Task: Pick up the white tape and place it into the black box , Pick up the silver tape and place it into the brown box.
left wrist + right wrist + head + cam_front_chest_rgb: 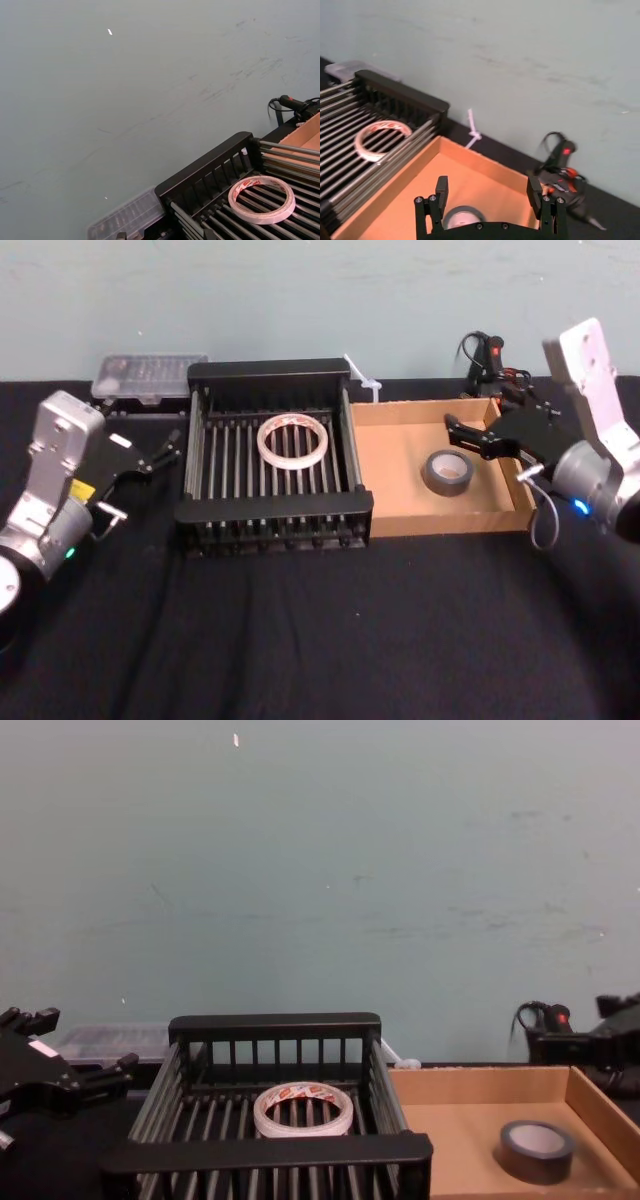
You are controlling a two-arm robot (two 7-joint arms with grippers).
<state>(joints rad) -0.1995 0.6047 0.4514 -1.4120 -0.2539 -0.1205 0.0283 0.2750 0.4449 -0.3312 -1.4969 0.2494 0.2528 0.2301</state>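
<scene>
Left gripper [165, 450] spread beside black box [270, 370], near clear case [150, 376]; right gripper [458, 435] spread above silver tape [448, 472]

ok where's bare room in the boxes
Brown box: floor between the silver tape and the black box. Black box: slats in front of the white tape. Crowded: beside the silver tape, under the open right gripper. Left gripper: left of black box.

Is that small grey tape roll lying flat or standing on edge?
Flat: the grey-silver tape roll lies hole-up on the floor of the shallow brown cardboard tray.
</scene>
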